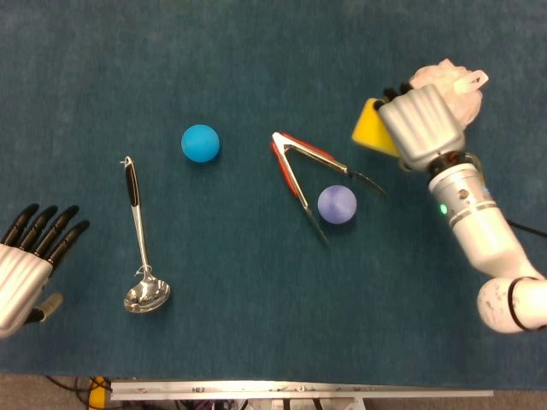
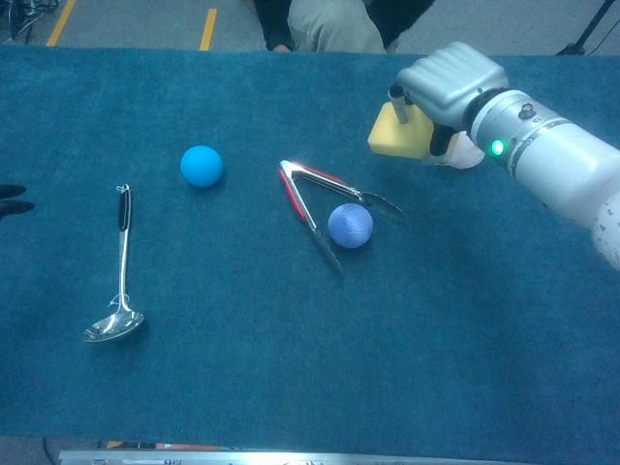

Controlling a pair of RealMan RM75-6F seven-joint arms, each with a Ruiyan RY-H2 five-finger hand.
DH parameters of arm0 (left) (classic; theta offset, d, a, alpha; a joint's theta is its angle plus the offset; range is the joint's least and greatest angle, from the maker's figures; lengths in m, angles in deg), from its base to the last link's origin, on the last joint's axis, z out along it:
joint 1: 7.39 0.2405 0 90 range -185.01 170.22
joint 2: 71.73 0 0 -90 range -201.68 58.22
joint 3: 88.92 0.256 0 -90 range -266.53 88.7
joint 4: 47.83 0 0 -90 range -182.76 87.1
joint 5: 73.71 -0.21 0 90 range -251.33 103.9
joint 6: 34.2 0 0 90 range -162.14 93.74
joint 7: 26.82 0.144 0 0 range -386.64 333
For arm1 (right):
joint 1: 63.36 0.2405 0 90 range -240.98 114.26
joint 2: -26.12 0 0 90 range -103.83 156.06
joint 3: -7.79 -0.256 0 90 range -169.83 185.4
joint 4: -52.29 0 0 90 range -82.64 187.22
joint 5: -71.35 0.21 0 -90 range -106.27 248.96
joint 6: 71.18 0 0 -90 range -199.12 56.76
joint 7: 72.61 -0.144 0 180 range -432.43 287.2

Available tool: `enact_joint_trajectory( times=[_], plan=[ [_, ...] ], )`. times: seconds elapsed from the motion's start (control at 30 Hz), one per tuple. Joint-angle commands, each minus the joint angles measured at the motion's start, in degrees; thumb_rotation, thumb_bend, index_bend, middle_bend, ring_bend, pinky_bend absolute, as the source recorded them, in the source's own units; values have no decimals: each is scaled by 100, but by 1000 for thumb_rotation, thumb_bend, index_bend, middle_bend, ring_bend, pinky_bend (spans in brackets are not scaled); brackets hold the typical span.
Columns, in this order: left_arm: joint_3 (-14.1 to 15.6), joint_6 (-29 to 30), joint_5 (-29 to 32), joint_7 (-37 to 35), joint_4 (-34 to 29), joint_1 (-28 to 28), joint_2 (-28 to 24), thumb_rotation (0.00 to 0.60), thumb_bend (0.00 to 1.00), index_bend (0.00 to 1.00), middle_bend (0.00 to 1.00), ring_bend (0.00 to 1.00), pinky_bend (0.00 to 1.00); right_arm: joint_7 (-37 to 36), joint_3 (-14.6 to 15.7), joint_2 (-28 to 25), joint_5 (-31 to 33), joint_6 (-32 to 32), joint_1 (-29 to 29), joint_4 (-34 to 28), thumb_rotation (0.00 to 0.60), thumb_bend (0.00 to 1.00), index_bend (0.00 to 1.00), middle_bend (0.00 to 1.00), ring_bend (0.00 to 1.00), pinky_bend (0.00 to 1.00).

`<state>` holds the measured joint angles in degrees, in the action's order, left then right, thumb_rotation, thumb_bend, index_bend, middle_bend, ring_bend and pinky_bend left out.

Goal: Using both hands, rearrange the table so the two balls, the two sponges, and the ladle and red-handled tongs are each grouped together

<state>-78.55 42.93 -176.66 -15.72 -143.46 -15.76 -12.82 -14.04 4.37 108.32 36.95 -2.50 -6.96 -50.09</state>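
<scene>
You are carrying the yellow sponge (image 2: 397,134) toward the pink mesh sponge (image 1: 451,85).

Your right hand (image 1: 421,127) is gripping the yellow sponge, fingers curled over it, holding it just beside the pink mesh sponge so the two can sit as a pair. Your left hand (image 1: 30,256) is waiting at the table's edge, fingers spread and holding nothing, near the ladle (image 1: 142,246). The purple ball (image 1: 337,204) is sitting between the arms of the red-handled tongs (image 1: 306,171), apart from the blue ball (image 1: 200,143).
</scene>
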Motion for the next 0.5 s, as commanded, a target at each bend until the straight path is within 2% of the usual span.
enact_joint_trajectory(
  times=[0.03,0.27,0.5],
  plan=[
    [2,0,18,-17,6,9,4,600,223,0,0,0,34,72,101,29,83,-93,-29,228,600,69,501,371,339,649],
    [1,-44,15,-40,20,-14,42,600,223,0,0,0,34,199,165,232,259,-215,-29,610,600,69,495,368,323,544],
    [2,-53,42,-70,53,-11,52,600,223,0,0,0,34,325,209,297,363,-273,-25,711,600,68,315,318,242,434]
  ],
)
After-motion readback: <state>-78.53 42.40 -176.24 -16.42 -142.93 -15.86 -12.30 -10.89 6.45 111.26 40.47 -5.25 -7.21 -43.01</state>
